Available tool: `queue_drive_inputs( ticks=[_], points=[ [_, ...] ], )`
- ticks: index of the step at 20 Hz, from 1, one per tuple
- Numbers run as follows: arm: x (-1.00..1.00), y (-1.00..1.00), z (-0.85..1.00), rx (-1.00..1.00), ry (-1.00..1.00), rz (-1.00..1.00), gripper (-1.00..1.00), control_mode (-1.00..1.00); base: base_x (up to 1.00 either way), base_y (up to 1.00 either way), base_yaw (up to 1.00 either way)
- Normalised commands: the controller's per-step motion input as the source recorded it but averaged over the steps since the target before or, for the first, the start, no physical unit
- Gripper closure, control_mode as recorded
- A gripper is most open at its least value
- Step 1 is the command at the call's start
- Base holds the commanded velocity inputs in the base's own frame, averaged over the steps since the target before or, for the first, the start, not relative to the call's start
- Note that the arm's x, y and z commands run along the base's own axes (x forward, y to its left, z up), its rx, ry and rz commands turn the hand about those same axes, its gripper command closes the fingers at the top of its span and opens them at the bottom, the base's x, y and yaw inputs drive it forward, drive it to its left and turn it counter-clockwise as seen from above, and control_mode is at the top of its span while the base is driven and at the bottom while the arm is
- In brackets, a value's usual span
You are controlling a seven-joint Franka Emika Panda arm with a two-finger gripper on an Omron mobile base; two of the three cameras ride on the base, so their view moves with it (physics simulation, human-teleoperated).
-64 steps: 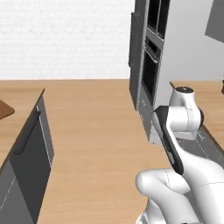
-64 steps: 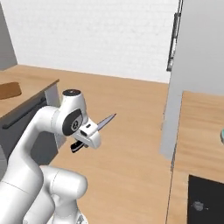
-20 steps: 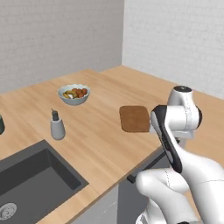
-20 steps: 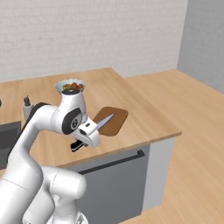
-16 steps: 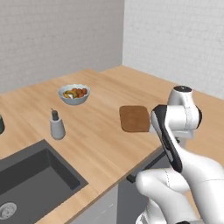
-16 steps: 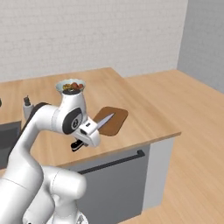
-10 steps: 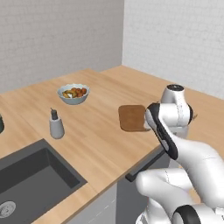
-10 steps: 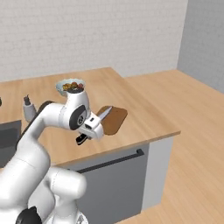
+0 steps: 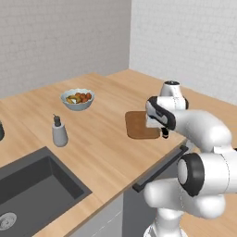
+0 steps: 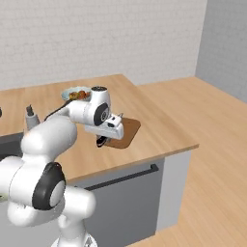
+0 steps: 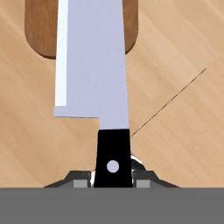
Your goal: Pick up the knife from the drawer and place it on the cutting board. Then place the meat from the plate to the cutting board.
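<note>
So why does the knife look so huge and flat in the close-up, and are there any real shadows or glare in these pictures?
Hand view: the silvery-grey knife with a black handle sits right at the lens, so it looms; its blade is flat-shaded, without glare. Left base view: soft, even light, a faint shadow at the brown wooden cutting board. Right base view: slightly soft edges on the gripper.

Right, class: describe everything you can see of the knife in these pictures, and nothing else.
The knife has a broad, flat silvery-grey blade with a paler strip along one edge, stepping in to a narrow black handle with one pale rivet. The gripper is shut on the handle, so the knife is held in the air, touching nothing else. In the hand view its blade runs out over the light wooden counter, with its far part above the brown cutting board. The tip is cut off by the picture's edge.
</note>
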Motion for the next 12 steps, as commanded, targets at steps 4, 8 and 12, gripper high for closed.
queue_drive_inputs(
  ticks=[4,8,12],
  points=[
    [1.00,-0.12,0.00,0.02,0.29,0.08,1.00,-1.00,0.00,0.00,0.00],
    [1.00,-0.01,-0.18,0.00,0.00,0.05,1.00,-1.00,0.00,0.00,0.00],
    [1.00,0.00,-0.47,0.00,0.00,0.00,1.00,-1.00,0.00,0.00,0.00]
  ],
)
